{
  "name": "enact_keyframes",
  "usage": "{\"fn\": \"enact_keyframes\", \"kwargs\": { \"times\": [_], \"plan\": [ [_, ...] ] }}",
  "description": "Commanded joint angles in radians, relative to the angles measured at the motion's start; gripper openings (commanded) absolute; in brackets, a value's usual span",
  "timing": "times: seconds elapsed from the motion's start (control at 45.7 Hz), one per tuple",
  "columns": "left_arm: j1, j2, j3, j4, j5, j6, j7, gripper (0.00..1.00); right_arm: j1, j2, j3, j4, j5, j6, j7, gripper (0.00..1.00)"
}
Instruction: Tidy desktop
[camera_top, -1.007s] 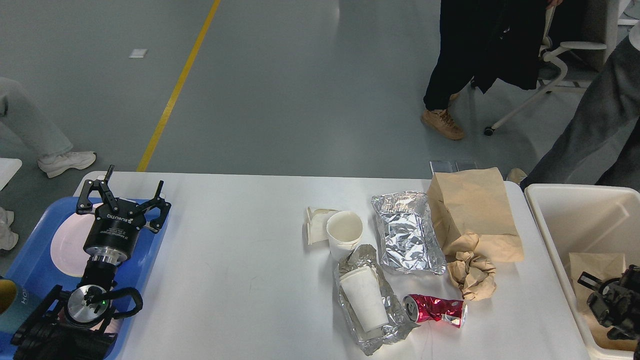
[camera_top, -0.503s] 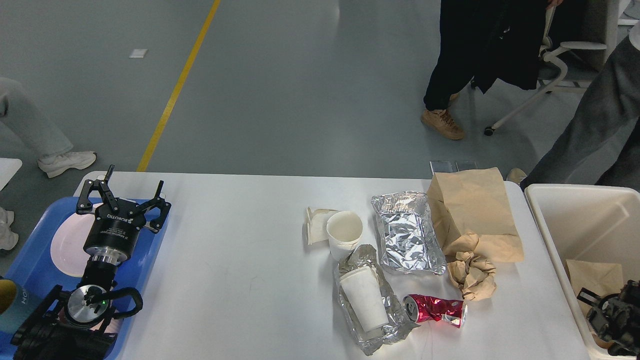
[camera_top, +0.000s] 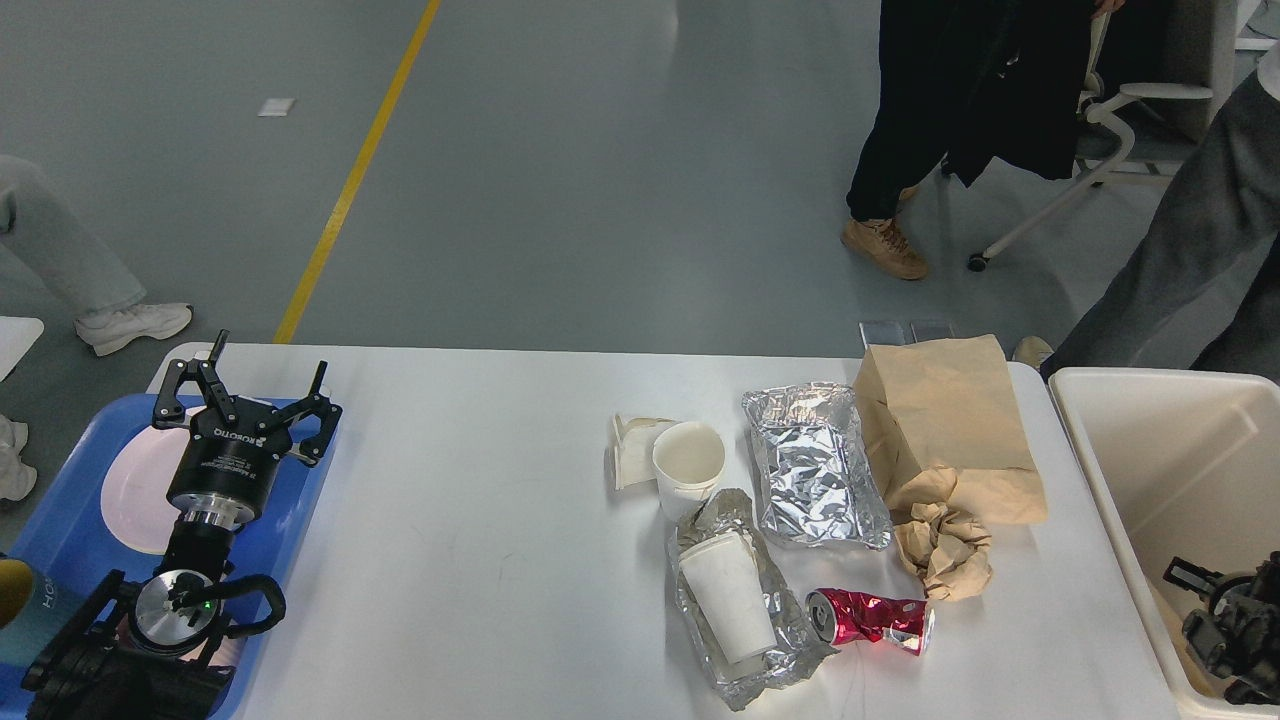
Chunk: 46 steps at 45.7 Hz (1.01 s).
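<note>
White desktop (camera_top: 480, 560) spans mid-frame, litter crowding its right half, left-centre bare. Left gripper (camera_top: 245, 385) hovers over blue tray (camera_top: 60, 520), jaws spread. Right gripper (camera_top: 1215, 600) inside cream bin (camera_top: 1150, 400); jaw state unclear.

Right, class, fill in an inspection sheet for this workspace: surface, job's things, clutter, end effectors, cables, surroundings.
Surface: white desktop, left half bare.
Job's things: blue tray with plate at left; cream bin at right.
Clutter: cups, foil, paper bag, crumpled paper, crushed red can.
End effectors: left end effector open over tray; right end effector inside bin, state unclear.
Cables: black cable on left arm.
Surroundings: people's legs, office chair, yellow floor line.
</note>
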Motion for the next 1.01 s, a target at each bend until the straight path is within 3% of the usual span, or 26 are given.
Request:
{"fn": "enact_keyframes", "kwargs": {
  "times": [0.0, 0.088, 0.175, 0.306, 0.394, 0.569, 0.81, 0.985],
  "plan": [
    [0.000, 0.000, 0.000, 0.000, 0.000, 0.000, 0.000, 0.96, 0.018, -0.015, -0.001, 0.037, -0.001, 0.013, -0.003, 1.00],
    [0.000, 0.000, 0.000, 0.000, 0.000, 0.000, 0.000, 0.96, 0.088, -0.047, -0.021, 0.099, -0.011, 0.027, -0.007, 1.00],
    [0.000, 0.000, 0.000, 0.000, 0.000, 0.000, 0.000, 0.96, 0.180, -0.161, -0.030, 0.226, -0.021, 0.066, -0.010, 1.00],
    [0.000, 0.000, 0.000, 0.000, 0.000, 0.000, 0.000, 0.96, 0.457, -0.278, -0.178, 0.555, -0.114, 0.081, -0.055, 1.00],
    [0.000, 0.000, 0.000, 0.000, 0.000, 0.000, 0.000, 0.96, 0.646, -0.282, -0.330, 0.737, -0.151, 0.086, -0.079, 1.00],
    [0.000, 0.000, 0.000, 0.000, 0.000, 0.000, 0.000, 0.96, 1.062, -0.232, -0.587, 1.037, -0.146, 0.203, -0.109, 1.00],
    [0.000, 0.000, 0.000, 0.000, 0.000, 0.000, 0.000, 0.96, 1.441, -0.048, -0.673, 1.136, -0.142, 0.685, -0.107, 1.00],
    [0.000, 0.000, 0.000, 0.000, 0.000, 0.003, 0.000, 0.96, 1.711, 0.012, -0.652, 1.392, -0.137, 0.707, -0.109, 1.00]
  ]
}}
